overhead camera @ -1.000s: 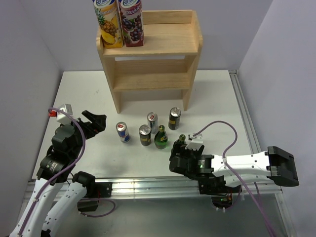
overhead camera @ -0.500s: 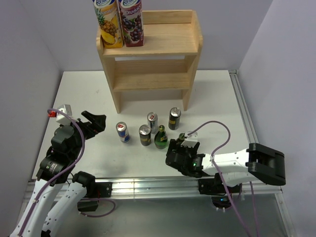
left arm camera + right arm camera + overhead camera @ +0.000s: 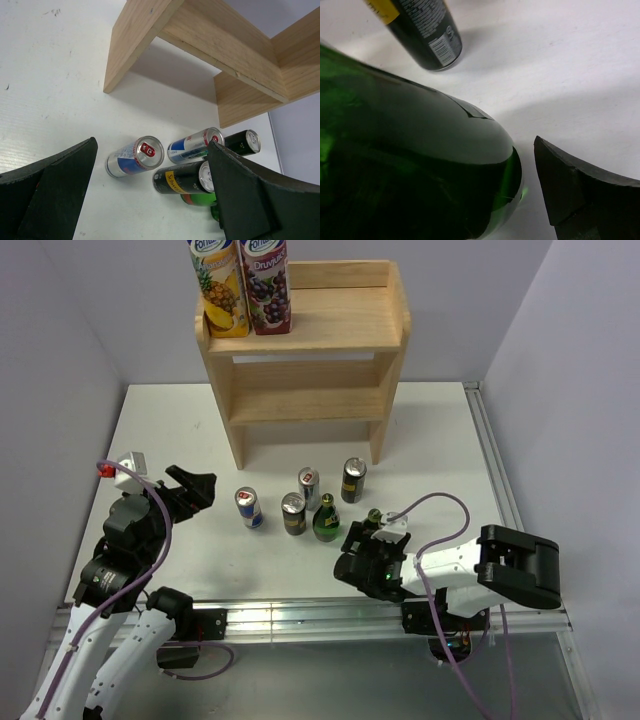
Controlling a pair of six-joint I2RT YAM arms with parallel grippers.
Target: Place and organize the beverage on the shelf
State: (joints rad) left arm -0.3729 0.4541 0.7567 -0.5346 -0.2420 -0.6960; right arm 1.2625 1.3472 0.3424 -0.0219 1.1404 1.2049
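The light-wood shelf [image 3: 300,350] stands at the back with two juice cartons [image 3: 240,285] on the left of its top board. On the table in front stand a blue-silver can [image 3: 248,507], a black yellow-label can [image 3: 293,513], a slim silver-blue can [image 3: 309,487], a black can [image 3: 353,480] and a green bottle [image 3: 326,520]. My right gripper [image 3: 350,543] is low, right beside the green bottle [image 3: 410,170]. One finger [image 3: 570,190] stands apart from the glass; the other is hidden. My left gripper [image 3: 195,485] is open and empty, left of the cans [image 3: 137,156].
The shelf's lower tier [image 3: 305,405] holds nothing. The table's right edge has a metal rail [image 3: 495,470]. Grey walls enclose the table on three sides. My right arm's cable [image 3: 440,505] loops over the table by the bottle.
My right arm has folded inward and its gripper has come down a little, close up to the green bottle. The left arm and the cans have not moved.
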